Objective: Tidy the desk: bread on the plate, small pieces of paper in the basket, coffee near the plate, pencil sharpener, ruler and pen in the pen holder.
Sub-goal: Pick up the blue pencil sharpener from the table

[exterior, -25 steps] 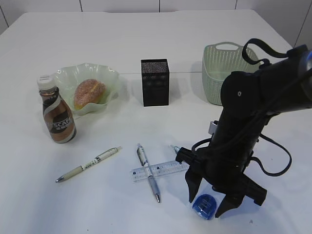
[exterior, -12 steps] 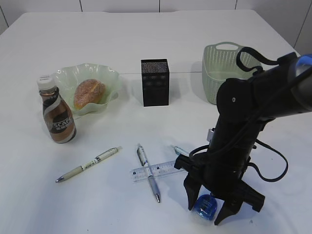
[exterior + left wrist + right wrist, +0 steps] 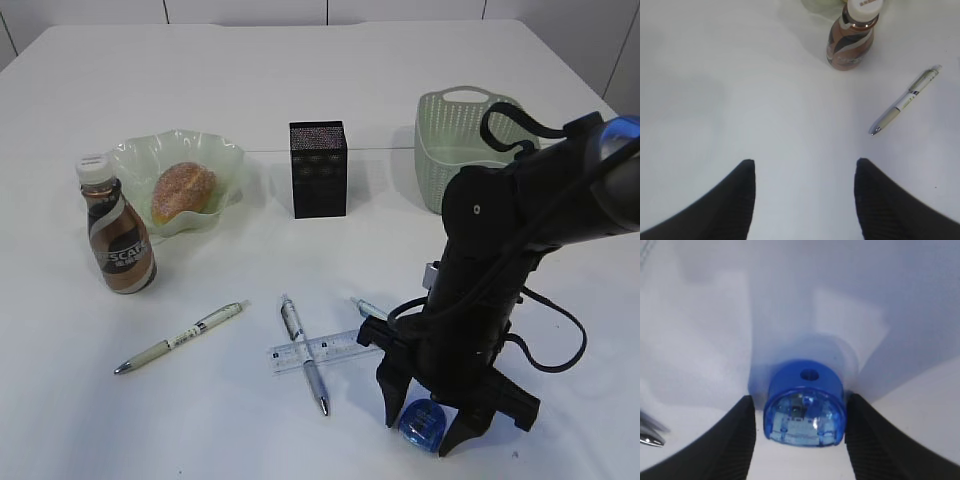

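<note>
My right tool [image 3: 428,422] stands part open astride the blue pencil sharpener [image 3: 805,410], near right on the table [image 3: 200,60], gripping nothing. My left tool [image 3: 805,172] hangs part open and empty

The black right arm [image 3: 520,220] bends down from the right side, with its wrist pointing steeply to the counter. The black right hand [image 3: 425,428] is low, its two dark fingers [image 3: 740,435] spread apart, one on each side of the blue thing between them; whether they touch it I cannot tell. The left hand [image 3: 804,195] hangs above the counter, fingers apart and holding nothing
</note>
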You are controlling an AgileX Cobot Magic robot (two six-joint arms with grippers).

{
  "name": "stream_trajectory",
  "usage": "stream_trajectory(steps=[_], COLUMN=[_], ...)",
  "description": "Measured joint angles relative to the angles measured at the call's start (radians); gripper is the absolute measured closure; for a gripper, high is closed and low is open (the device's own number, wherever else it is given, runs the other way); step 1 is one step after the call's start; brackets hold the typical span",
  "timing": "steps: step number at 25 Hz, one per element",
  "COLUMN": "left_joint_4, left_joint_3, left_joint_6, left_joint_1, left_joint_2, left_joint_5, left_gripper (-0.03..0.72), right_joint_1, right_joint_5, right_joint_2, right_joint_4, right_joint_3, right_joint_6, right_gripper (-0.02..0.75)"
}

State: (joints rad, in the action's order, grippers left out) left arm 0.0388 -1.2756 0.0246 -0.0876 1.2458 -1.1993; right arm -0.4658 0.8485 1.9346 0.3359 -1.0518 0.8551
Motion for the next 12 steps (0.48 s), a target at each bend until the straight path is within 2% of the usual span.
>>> stream_trajectory(steps=[8,12], left_joint_4=[0.0,0.0], left_joint_3=[0.0,0.0], left_joint_6=[0.0,0.0], left_joint_1=[0.0,0.0], left_joint_2=[0.0,0.0], left_joint_5=[0.002,0.002], left_gripper=[0.252,0.252], right_joint_1=[0.0,0.0], right_joint_5=[-0.005,-0.008], right_joint_2=[0.0,0.0], right_joint_4=[-0.029,-0.031], right_joint_3=[0.0,0.0], right_joint_6=[0.0,0.0], right_gripper=[0.293,0.322])
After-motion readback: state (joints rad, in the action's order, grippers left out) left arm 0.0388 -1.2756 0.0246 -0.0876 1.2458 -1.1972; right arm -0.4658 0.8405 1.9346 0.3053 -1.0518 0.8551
